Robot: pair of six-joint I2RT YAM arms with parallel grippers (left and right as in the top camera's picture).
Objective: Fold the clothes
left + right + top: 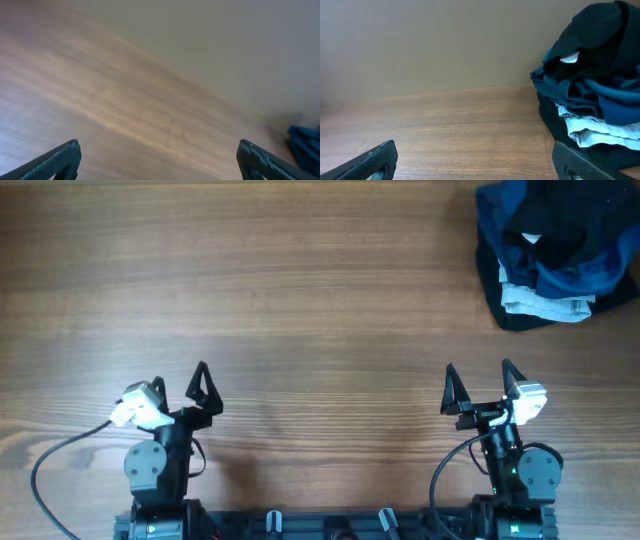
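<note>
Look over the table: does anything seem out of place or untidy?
Yes. At the far right corner of the table, the black garment lies bunched in a heap, tangled with a blue garment and a white piece, not spread flat.

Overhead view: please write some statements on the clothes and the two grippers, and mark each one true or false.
1. The clothes pile lies at the far right corner of the table. True.
2. The left gripper holds the black garment. False: it is open and empty, over bare wood.
3. Part of the black garment lies over the blue garment. True.
4. The right gripper is shut. False: it is open, apart from the pile.
</note>
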